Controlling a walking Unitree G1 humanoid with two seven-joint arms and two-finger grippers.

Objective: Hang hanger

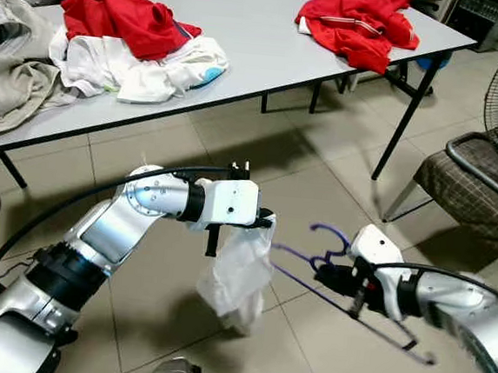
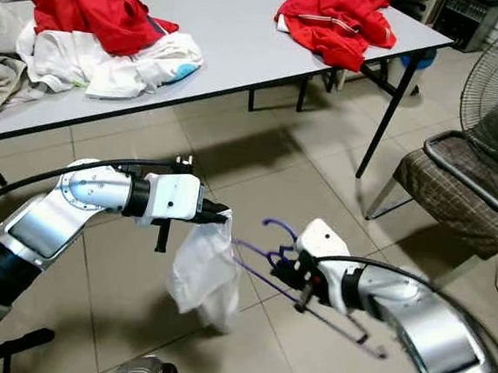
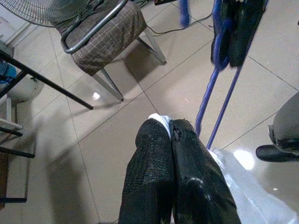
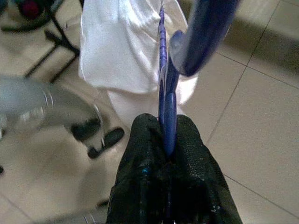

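Early stage, I judge: the right gripper [image 1: 338, 280] clamps the blue hanger [image 1: 312, 260] beside the white garment [image 1: 240, 273] pinched by the left gripper [image 1: 263, 225], hanging still ahead.

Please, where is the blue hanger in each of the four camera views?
Left eye view: blue hanger lower middle-right, held by the right gripper.
Right eye view: lower middle, right of the white garment.
Left wrist view: upper right, beyond the left gripper.
Right wrist view: centre, between black fingers.
Shared landmark: the white garment.
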